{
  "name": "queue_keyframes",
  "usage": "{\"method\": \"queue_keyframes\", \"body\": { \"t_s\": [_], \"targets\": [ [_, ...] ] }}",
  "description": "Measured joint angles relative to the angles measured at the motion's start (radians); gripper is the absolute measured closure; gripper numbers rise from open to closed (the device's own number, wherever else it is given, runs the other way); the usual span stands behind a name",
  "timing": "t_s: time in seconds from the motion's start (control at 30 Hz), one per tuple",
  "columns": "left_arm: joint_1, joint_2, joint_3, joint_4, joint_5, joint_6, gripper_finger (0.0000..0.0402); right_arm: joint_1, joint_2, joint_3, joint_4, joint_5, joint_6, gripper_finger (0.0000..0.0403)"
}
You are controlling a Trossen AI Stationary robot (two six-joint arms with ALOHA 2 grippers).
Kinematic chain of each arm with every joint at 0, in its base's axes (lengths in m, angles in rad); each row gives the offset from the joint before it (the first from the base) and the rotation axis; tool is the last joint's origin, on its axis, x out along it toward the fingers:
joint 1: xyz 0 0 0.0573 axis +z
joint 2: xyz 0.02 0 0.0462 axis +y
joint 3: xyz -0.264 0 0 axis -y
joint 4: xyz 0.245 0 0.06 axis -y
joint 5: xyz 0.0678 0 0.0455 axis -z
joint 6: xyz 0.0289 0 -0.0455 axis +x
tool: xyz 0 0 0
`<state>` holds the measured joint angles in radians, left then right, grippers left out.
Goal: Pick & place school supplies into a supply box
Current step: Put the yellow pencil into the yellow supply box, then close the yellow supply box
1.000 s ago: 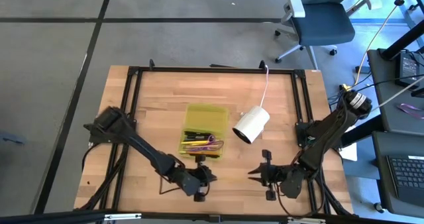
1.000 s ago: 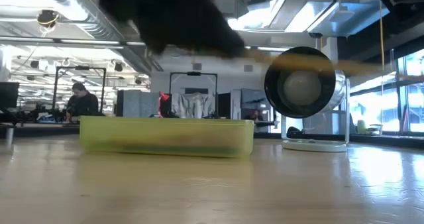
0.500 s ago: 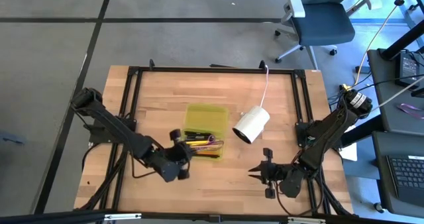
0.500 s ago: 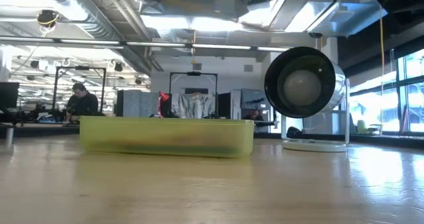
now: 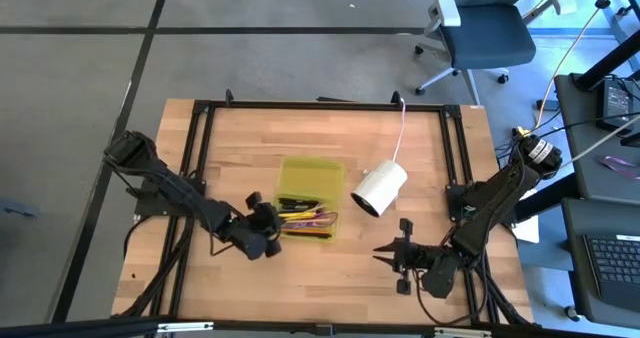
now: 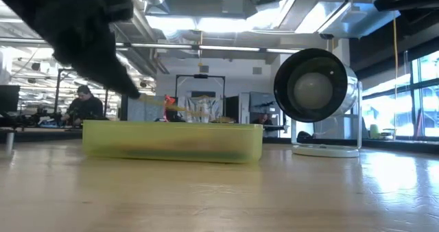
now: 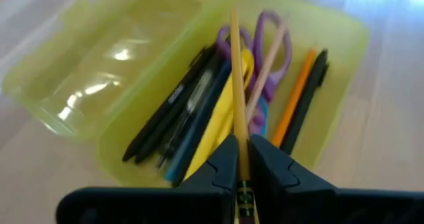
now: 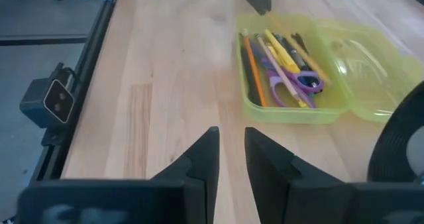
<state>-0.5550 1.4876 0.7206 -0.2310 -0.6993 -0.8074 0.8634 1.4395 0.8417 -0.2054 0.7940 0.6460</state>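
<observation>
The supply box (image 5: 305,223) is a translucent yellow-green tray with its lid (image 5: 312,178) open on the far side. It rests flat on the table and also shows in the low view (image 6: 171,141). In it lie black, orange, yellow and blue-grey pens (image 7: 192,111) and purple-handled scissors (image 7: 268,42). My left gripper (image 5: 268,221) is at the box's left side, shut on a yellow pencil (image 7: 236,85) that reaches out over the tray. My right gripper (image 5: 386,251) is open and empty, high over the table right of the box. My left gripper pinches the pencil near its eraser end (image 7: 242,174) between its two fingers. The fingers come from the table's left, slanting down, and the pencil runs forward along them. The pencil is lifted clear, its free end (image 6: 206,115) tilted down just above the tray.
A white cylinder (image 5: 380,188) on a white cord (image 5: 402,128) lies right of the box and shows large in the low view (image 6: 315,88). A black frame (image 5: 320,105) runs round the table. Bare wood (image 5: 330,278) lies between the box and the near edge.
My left gripper, shut on the pencil, has swung left and toward the far edge to the box's left side. The pencil now points over the tray. My right gripper has kept still.
</observation>
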Motion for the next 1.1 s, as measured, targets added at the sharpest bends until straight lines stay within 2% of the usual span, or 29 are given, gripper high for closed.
{"method": "queue_keyframes", "body": {
  "t_s": [0.13, 0.4, 0.77, 0.93, 1.1],
  "targets": [
    [0.033, 0.000, -0.048, 0.061, 0.063, 0.016, 0.0385, -0.006, 0.000, 0.000, 0.000, 0.000, 0.001, 0.0326],
    [0.077, 0.000, -0.060, 0.148, 0.083, 0.132, 0.0380, -0.006, 0.000, 0.000, 0.000, 0.000, 0.003, 0.0326],
    [0.113, -0.010, -0.060, 0.162, 0.144, 0.163, 0.0318, -0.006, -0.001, 0.000, 0.000, 0.002, 0.005, 0.0326],
    [0.127, -0.137, -0.048, 0.148, 0.145, 0.237, 0.0308, -0.014, -0.099, 0.000, 0.001, 0.036, 0.081, 0.0326],
    [0.150, -0.333, -0.024, 0.156, 0.141, 0.306, 0.0308, -0.040, -0.321, 0.002, 0.008, -0.032, -0.062, 0.0326]
  ]
}}
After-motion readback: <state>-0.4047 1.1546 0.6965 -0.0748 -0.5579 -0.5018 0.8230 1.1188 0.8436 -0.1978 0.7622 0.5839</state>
